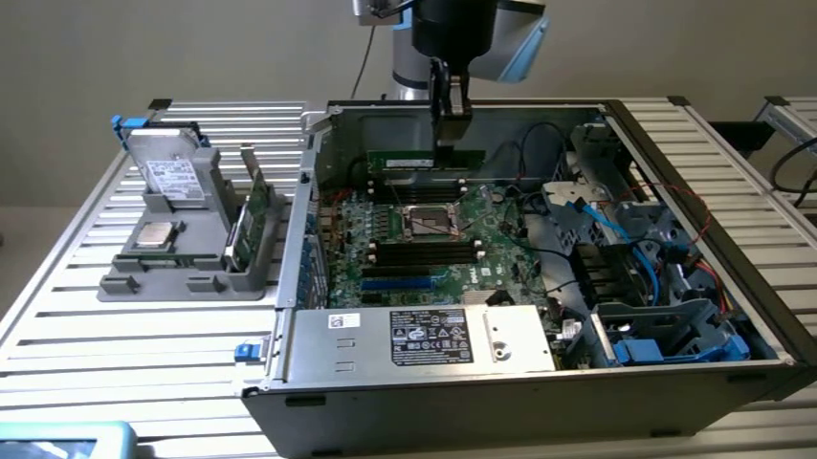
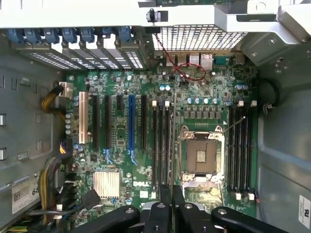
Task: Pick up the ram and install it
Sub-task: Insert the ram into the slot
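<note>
In the exterior view, the ram (image 1: pixel 415 161), a slim green strip with a white sticker, hangs level inside the open computer case. It is above the bank of slots just in front of the CPU socket (image 1: pixel 431 222). My gripper (image 1: pixel 450 142) comes down from above and is shut on the ram's upper edge, towards its right end in the exterior view. The wrist view looks straight down past my gripper (image 2: pixel 172 199) onto the motherboard (image 2: pixel 121 87), with the CPU socket (image 2: pixel 201 155) between two banks of long black slots (image 2: pixel 240 145) (image 2: pixel 161 145).
A grey tray (image 1: pixel 179 277) on the slatted table at the exterior view's left holds a hard drive (image 1: pixel 172 177) and upright green cards (image 1: pixel 255 206). Inside the case, the power supply (image 1: pixel 434 337) sits at the front and a drive bay with blue cables (image 1: pixel 638 287) at the right.
</note>
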`<state>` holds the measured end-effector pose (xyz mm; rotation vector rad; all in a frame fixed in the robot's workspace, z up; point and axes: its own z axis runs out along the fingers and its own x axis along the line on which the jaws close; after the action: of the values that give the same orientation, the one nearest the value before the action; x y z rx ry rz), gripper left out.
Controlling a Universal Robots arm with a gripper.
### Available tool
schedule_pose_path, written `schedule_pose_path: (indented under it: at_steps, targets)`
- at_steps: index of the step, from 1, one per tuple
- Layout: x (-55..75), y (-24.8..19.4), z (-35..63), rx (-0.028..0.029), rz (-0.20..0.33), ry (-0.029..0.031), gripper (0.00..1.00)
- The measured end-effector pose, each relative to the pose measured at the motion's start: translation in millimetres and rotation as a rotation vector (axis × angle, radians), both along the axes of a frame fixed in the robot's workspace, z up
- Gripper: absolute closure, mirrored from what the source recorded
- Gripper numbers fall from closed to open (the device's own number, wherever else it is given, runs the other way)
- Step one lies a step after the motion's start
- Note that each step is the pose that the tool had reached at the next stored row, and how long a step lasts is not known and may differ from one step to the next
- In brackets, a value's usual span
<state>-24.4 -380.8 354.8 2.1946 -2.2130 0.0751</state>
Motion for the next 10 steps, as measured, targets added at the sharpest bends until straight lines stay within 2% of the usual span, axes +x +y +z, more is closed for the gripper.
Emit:
schedule_pose_path:
  at_steps: [3, 10]
  targets:
    - [0.0, 1.1, -5.5, -0.0021, 0.000, -0.0002, 0.87]
    - [0.0, 1.7, -17.7, -0.0152, 0.000, -0.0001, 0.87]
